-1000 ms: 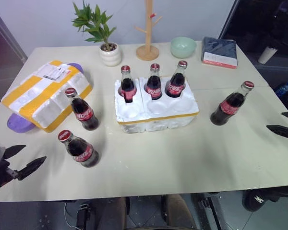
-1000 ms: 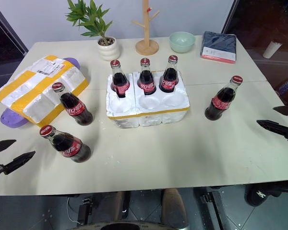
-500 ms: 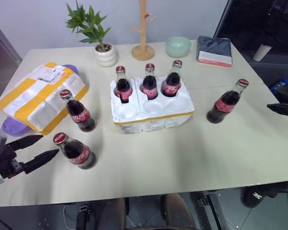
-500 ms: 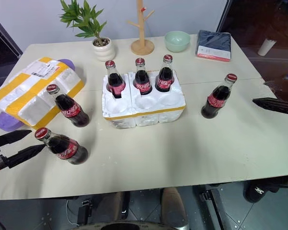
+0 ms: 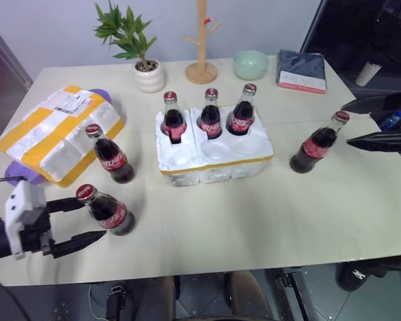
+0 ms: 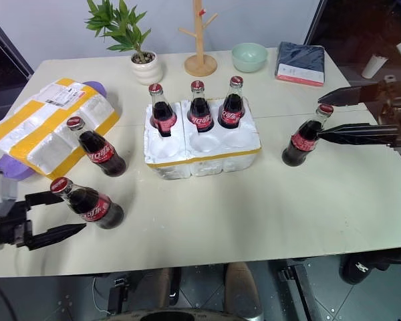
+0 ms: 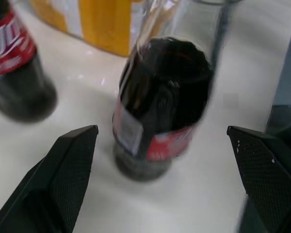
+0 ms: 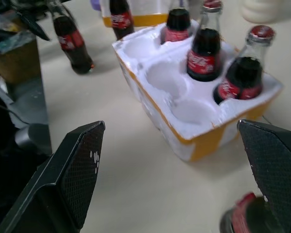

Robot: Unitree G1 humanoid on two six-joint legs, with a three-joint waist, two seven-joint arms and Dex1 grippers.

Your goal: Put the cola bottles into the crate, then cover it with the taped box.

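Three bottles (image 5: 211, 114) are seated in the crate's (image 5: 217, 162) back wells at frame centre. The left gripper (image 5: 77, 221) is spread around a bottle (image 5: 107, 209) at lower left; the right gripper (image 6: 335, 115) is spread beside one (image 6: 305, 137) at right. The box (image 5: 57, 130) lies upper left

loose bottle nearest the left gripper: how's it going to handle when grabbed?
The bottle by the open left gripper is smooth glass, so probably slippery and breakable if dropped. It looks full of dark cola, so likely heavy for its size. Tall with a narrow base, it may tip if one finger nudges it first; round, it would then roll on the table.
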